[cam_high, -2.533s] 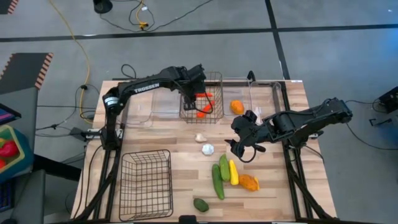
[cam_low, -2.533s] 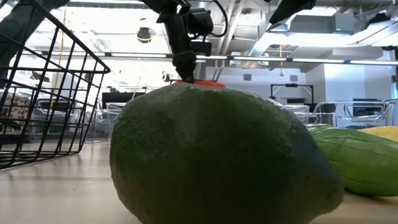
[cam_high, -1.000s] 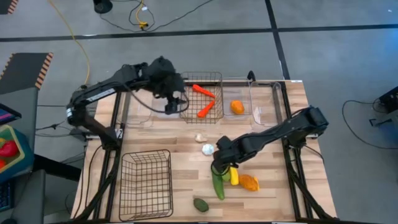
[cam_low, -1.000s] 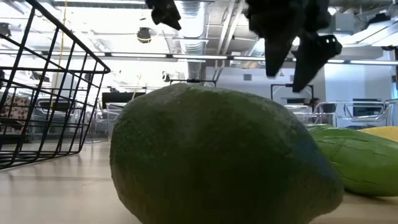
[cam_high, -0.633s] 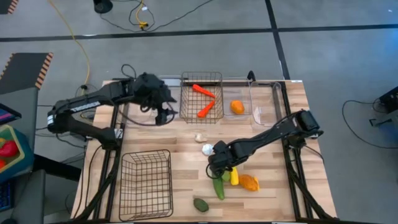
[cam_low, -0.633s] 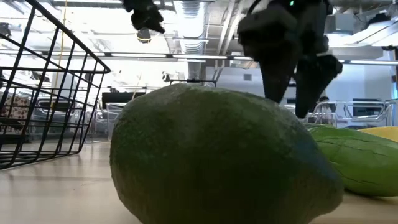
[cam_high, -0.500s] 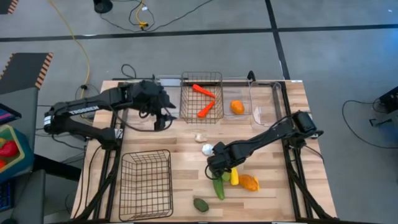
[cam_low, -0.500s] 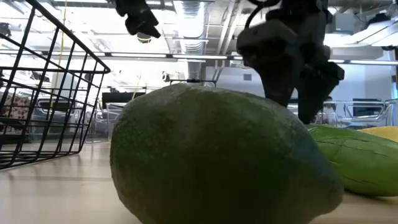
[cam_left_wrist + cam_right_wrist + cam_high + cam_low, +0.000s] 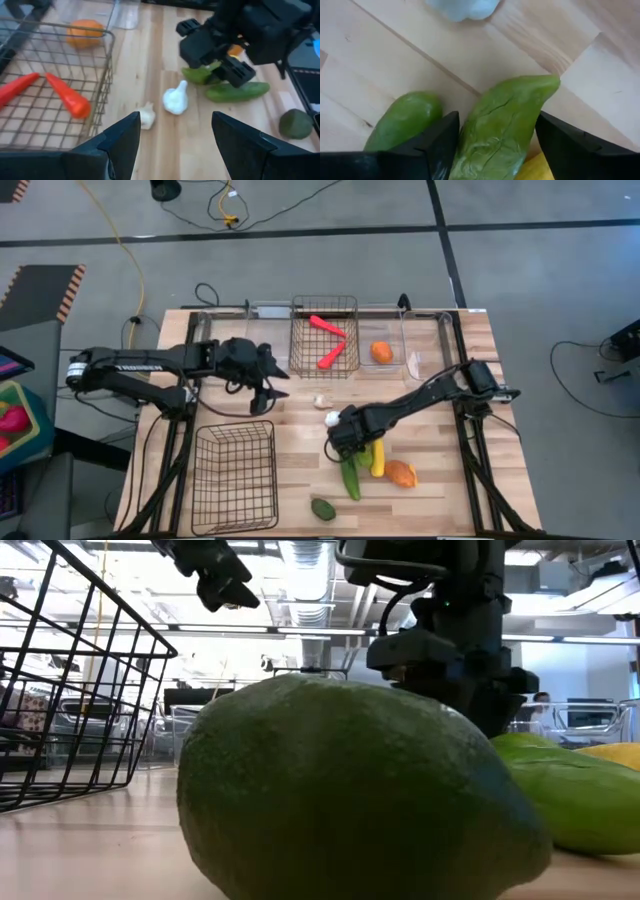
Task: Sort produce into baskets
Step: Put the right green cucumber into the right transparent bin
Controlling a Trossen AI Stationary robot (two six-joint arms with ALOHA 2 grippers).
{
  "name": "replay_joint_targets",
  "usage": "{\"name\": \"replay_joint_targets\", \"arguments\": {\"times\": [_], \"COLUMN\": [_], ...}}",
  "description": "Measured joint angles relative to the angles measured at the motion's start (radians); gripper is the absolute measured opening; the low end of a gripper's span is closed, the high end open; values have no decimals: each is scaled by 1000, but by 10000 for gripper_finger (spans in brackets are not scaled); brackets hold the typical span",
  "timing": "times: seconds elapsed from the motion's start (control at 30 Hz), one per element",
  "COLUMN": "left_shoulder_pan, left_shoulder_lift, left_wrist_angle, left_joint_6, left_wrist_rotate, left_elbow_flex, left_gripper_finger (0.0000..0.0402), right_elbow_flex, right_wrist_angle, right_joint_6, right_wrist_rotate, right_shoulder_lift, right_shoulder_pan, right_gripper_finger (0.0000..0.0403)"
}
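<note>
Two green cucumbers (image 9: 352, 472) lie side by side on the table beside a yellow squash (image 9: 376, 463) and an orange fruit (image 9: 400, 473). My right gripper (image 9: 347, 445) points down over the cucumbers. A finger (image 9: 436, 145) stands on each side of the right-hand cucumber (image 9: 502, 125). Two white garlics (image 9: 332, 420) lie just beyond. Two carrots (image 9: 330, 358) rest in the small wire basket (image 9: 296, 340). My left gripper (image 9: 272, 383) hangs open and empty left of the garlics. The avocado (image 9: 350, 800) sits by the near edge. My right gripper comes from above, pointing down, with one finger (image 9: 570, 145) on each long side of the cucumber's upper end (image 9: 520, 95), lying across it. The cucumber fills the gap between them and lies on the table. Whether the fingers touch it, I cannot tell.
The larger wire basket (image 9: 200, 470) stands at the near left. Clear bins line the far edge; one (image 9: 400, 340) holds an orange fruit (image 9: 381, 352). The second cucumber (image 9: 402, 125) lies right against my right gripper's finger. Bare wood lies between the two baskets.
My left gripper has drawn back from the small basket toward the table's near edge and risen, now open and empty after letting go of a carrot. My right gripper has gone down onto the cucumbers, moving slightly toward the left. The other produce has not moved.
</note>
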Motion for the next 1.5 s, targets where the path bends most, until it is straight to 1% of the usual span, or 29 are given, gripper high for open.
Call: {"name": "replay_joint_targets", "arguments": {"times": [0.17, 0.33, 0.47, 0.57, 0.73, 0.9, 1.0, 1.13, 1.23, 1.3, 1.5], "left_shoulder_pan": [-33, -59, -73, -80, -96, -113, -120, -127, -127, -127, -127], "left_shoulder_lift": [0, 0, 0, 0, 0, 0, 0, 0, 0, 0, 0], "left_wrist_angle": [4, 4, 3, 3, 3, 7, 27, 57, 61, 61, 62], "left_joint_6": [-4, -4, -5, -11, -12, -23, -35, -35, -35, -35, -35], "left_wrist_rotate": [-32, -79, -81, -81, -82, -82, -82, -82, -82, -82, -82], "left_elbow_flex": [0, 0, 0, 0, 0, 0, 0, 1, 1, 1, 1], "left_gripper_finger": [234, 234, 234, 234, 234, 234, 234, 234, 234, 234, 234], "right_elbow_flex": [3, 3, 3, 3, 4, 4, 4, 4, 4, 4, 4], "right_wrist_angle": [-7, -33, -64, -79, -128, -217, -278, -372, -427, -447, -474], "right_joint_6": [-22, -23, -23, -27, -49, -69, -77, -83, -126, -155, -283], "right_wrist_rotate": [0, 0, 4, 10, 14, 81, 138, 259, 333, 355, 356], "right_shoulder_lift": [-32, -92, -151, -193, -283, -399, -468, -544, -584, -601, -604], "right_shoulder_pan": [-5, -5, -10, -18, -47, -90, -129, -196, -261, -315, -487], "right_gripper_finger": [260, 222, 198, 196, 203, 202, 204, 206, 207, 207, 207]}}
